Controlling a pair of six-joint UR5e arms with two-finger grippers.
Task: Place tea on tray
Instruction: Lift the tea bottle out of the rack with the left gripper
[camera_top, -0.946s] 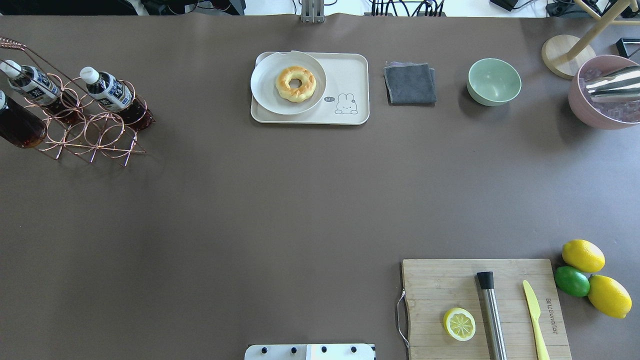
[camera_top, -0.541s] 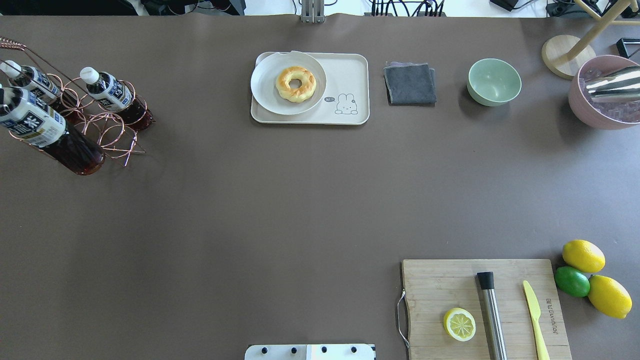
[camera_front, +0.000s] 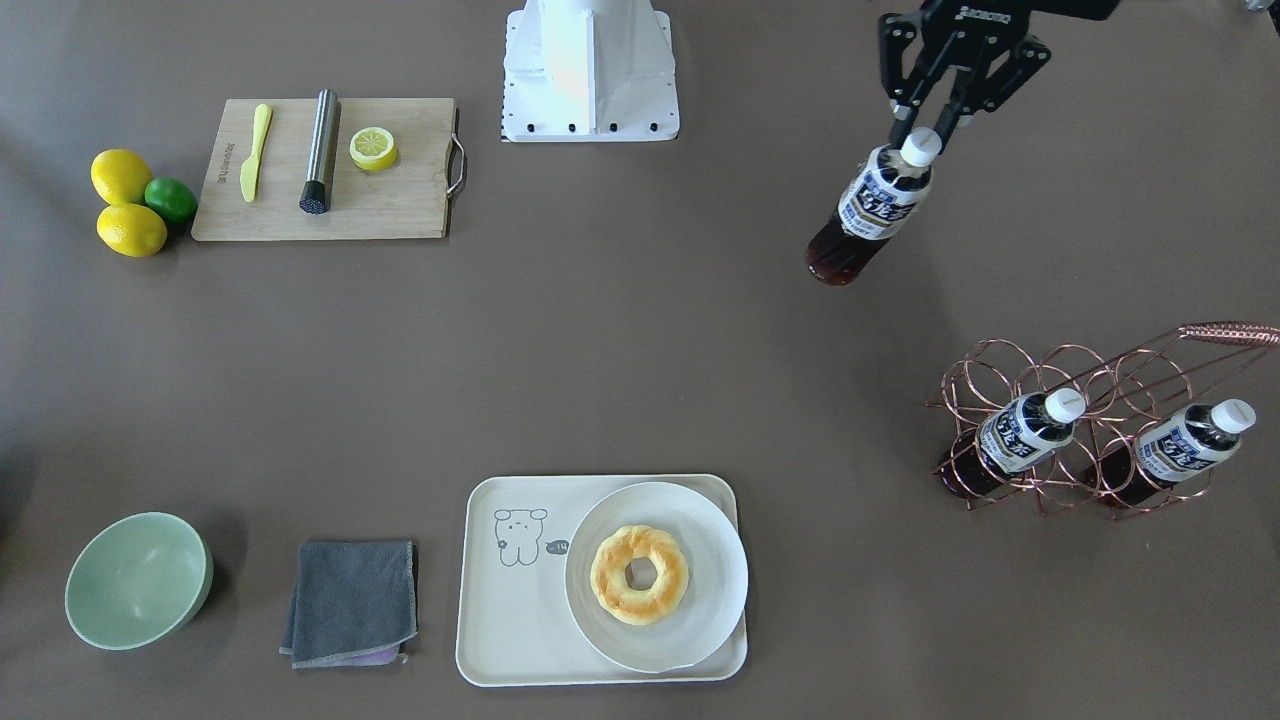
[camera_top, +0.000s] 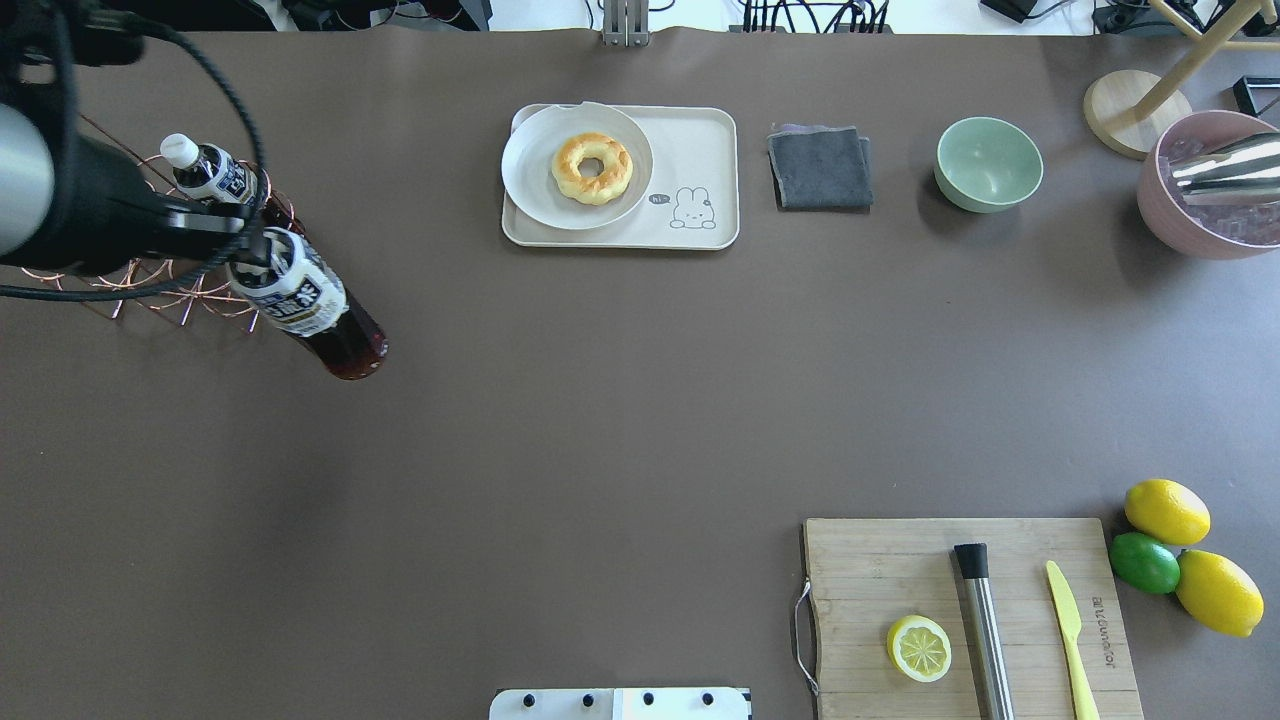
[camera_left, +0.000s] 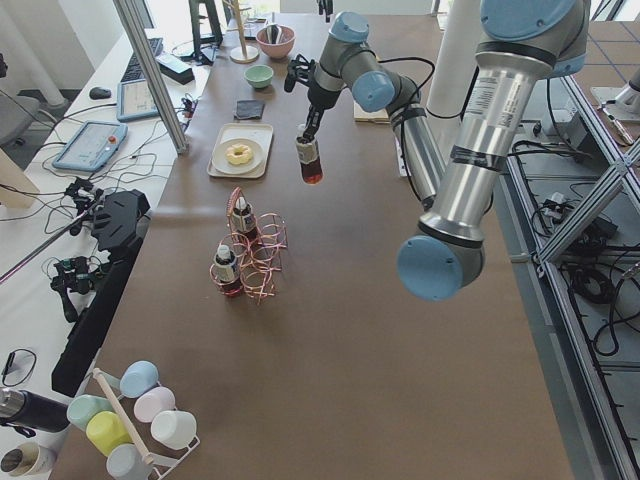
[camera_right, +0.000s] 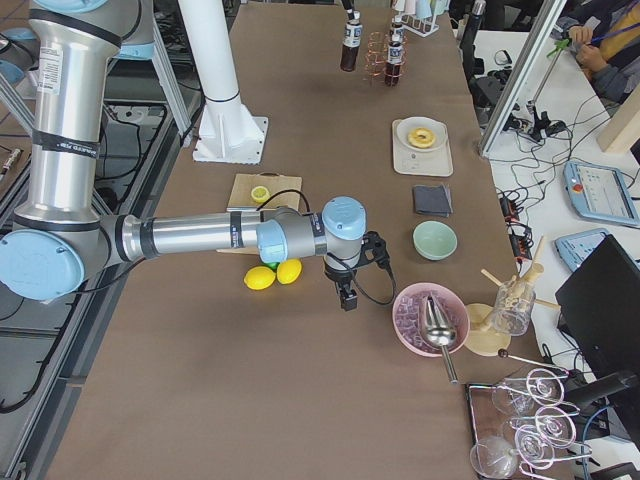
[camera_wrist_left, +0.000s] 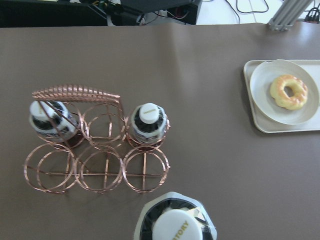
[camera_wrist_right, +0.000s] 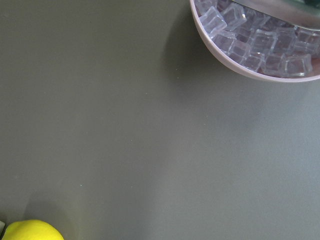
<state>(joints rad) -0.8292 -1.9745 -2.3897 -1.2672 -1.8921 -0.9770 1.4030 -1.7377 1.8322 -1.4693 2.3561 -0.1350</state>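
Observation:
My left gripper (camera_front: 922, 143) is shut on the white cap of a tea bottle (camera_front: 868, 212) and holds it in the air, tilted, beside the copper wire rack (camera_front: 1090, 380). The held bottle also shows in the overhead view (camera_top: 308, 312) and at the bottom of the left wrist view (camera_wrist_left: 175, 227). The cream tray (camera_top: 700, 140) lies at the far middle of the table, well apart from the bottle. A white plate (camera_top: 530, 180) with a doughnut (camera_top: 592, 168) covers its left half. My right gripper (camera_right: 347, 297) shows only in the exterior right view, so I cannot tell its state.
Two more tea bottles (camera_front: 1020, 432) (camera_front: 1190, 445) stand in the rack. A grey cloth (camera_top: 820, 166) and a green bowl (camera_top: 988, 164) lie right of the tray. A pink bowl of ice (camera_top: 1215, 185) is at the far right. A cutting board (camera_top: 900, 560) with lemon, muddler and knife is near right.
The held tea bottle has moved right, away from the rack and out over the open table. The left arm has come into the overhead view.

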